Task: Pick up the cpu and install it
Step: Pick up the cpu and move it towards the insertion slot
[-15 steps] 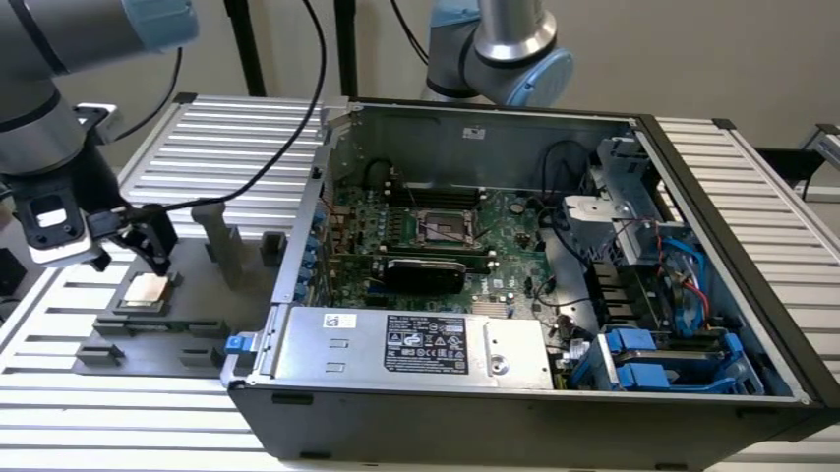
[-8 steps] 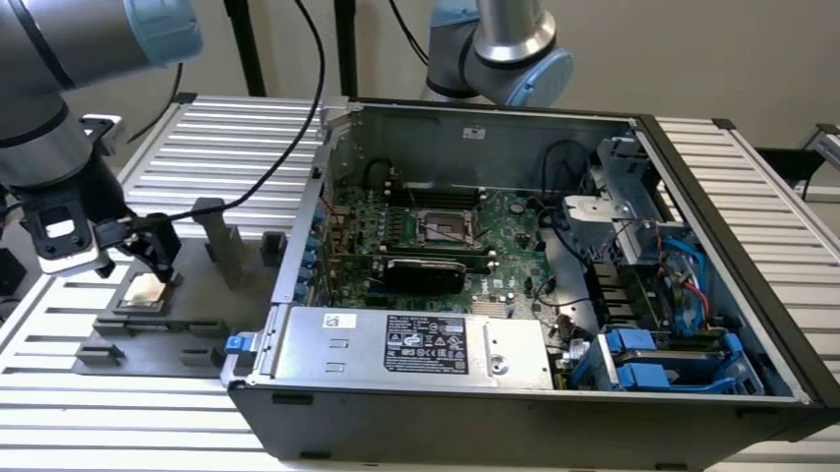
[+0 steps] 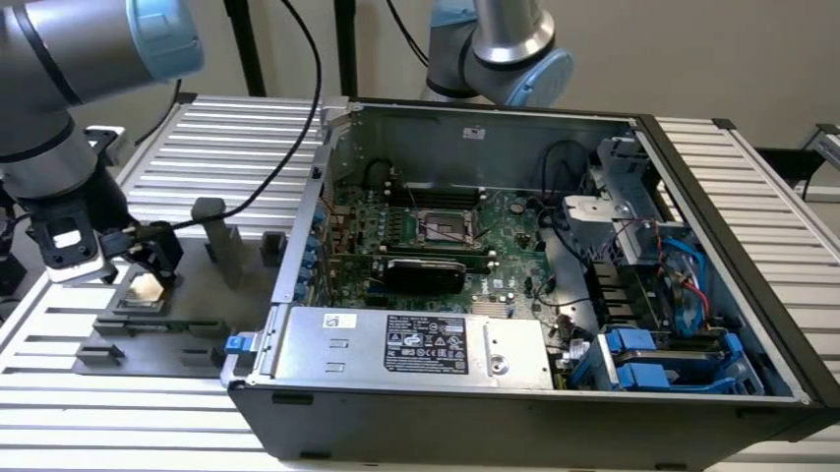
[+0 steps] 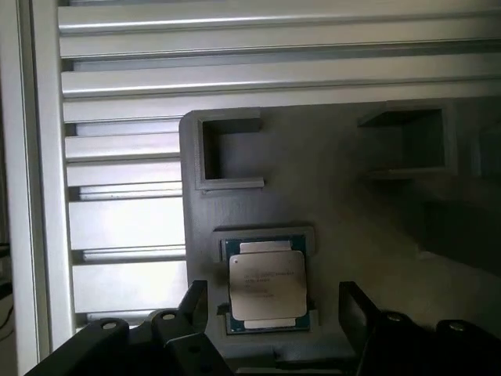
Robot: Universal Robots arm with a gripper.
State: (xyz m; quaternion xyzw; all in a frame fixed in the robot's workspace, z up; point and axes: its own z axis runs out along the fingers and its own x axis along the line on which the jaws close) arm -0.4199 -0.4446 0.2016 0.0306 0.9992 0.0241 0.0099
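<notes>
The cpu point(image 4: 266, 283), a small flat square chip with a pale silver top, lies in a shallow seat on the grey fixture plate point(image 4: 337, 204). In the exterior view the cpu point(image 3: 145, 288) sits at the left, outside the computer case. My gripper point(image 4: 270, 309) hangs just above it, open, with one black finger point(image 4: 192, 301) on each side of the chip and not touching it. The gripper point(image 3: 148, 265) shows there low over the plate. Inside the case, the dark metal-framed socket point(image 3: 447, 228) sits on the green motherboard, uncovered.
The open computer case point(image 3: 525, 295) takes up the middle and right, with its power supply point(image 3: 413, 344) at the front. Upright grey fixture blocks point(image 3: 216, 236) stand on the plate beside the gripper. A second arm point(image 3: 506, 49) stands behind the case. Ribbed aluminium table point(image 3: 210, 147) surrounds everything.
</notes>
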